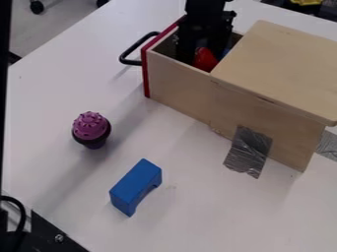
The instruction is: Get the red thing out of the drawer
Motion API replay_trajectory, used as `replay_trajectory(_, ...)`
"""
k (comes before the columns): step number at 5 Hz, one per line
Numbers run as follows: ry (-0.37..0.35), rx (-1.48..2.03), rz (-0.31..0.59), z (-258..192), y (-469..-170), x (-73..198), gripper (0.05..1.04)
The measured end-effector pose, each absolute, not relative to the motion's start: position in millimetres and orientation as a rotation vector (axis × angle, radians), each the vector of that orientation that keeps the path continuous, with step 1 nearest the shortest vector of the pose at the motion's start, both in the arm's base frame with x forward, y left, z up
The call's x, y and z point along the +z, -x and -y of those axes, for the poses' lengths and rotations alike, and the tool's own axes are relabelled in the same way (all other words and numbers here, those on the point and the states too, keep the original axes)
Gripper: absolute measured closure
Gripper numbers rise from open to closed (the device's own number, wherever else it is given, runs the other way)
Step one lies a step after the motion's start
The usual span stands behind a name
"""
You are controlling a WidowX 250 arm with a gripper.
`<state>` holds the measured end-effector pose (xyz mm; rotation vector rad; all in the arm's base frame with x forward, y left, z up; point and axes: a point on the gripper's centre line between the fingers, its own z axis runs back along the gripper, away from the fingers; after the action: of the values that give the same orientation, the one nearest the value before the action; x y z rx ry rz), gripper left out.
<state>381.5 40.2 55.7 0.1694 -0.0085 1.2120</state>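
Black plate (56,235) with a bolt, bottom left corner, closest to camera; dark cable (21,212) loops beside it. Red thing (205,59) sits inside the open drawer (172,63), near the side wall facing camera, short of the wooden top (283,64). Gripper (190,49) is down in the drawer right at it: red thing is at the jaws and a touch toward camera. Can't tell if jaws are apart, together or clamped on it; contact unclear too. Visible part is smooth, a rounded wedge; long axis can't be read, lower part hidden by the wall. One arm, so no choice of side. Judgement: grasp stage. Can't say if it's held yet: close on red if not, then lift straight up; risk is snagging the wall or the edge of the top. Something blue (225,52) is next to it, could come along.

Drawer: pale plain wood, red-edged front, black bar handle (125,56). Crinkly grey tape (248,151) on the box side. Out on the smooth white table (197,211): blue block (135,186) with arched cutout, knobbly purple toy (91,127) on a dark base.
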Motion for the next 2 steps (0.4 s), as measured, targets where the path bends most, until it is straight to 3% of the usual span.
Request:
replay_trajectory(1,-0.151,1.226,0.015,-38.7,-377.9,53.3,0.346)
replay_trajectory(2,-0.152,1.224,0.02,-38.0,-378.4,54.0,0.363)
